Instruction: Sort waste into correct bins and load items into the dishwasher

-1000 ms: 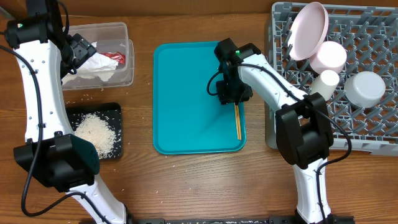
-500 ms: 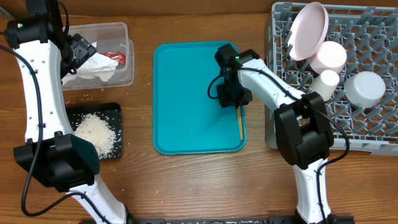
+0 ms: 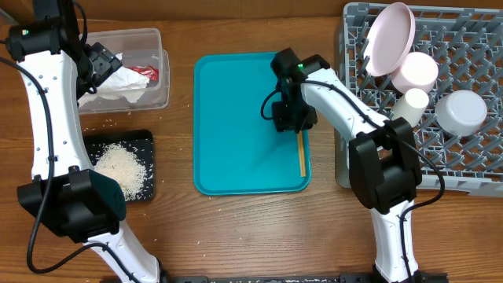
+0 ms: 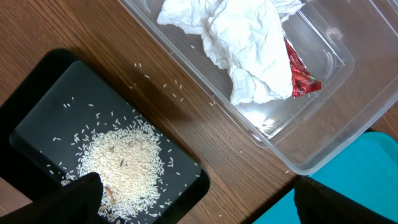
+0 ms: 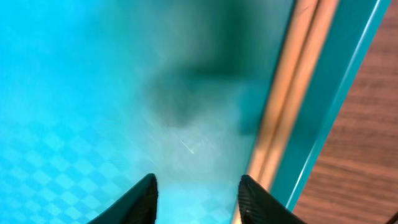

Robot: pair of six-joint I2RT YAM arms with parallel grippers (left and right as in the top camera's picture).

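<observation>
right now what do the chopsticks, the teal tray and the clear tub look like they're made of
Chopsticks: most likely wood, pale tan and matte. Teal tray: seemingly moulded plastic, with a soft sheen and a fine checkered texture in the right wrist view. Tub: clear glossy plastic; the tabletop shows through its walls.

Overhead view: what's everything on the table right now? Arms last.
serving tray: 1, teal, centre
chopsticks: 2, wooden, serving tray's right edge
tub: 1, clear, upper left
napkin: 1, white, in tub
wrapper: 1, red, in tub
black tray: 1, black, below tub
rice: pile, white, in black tray
dish rack: 1, grey, right
plate: 1, pale pink, upright in rack
round dish: 1, pale pink, in rack
cup: 1, white, in rack
bowl: 1, grey-white, in rack
left gripper: 1, black, open by tub
right gripper: 1, black, open beside chopsticks
</observation>
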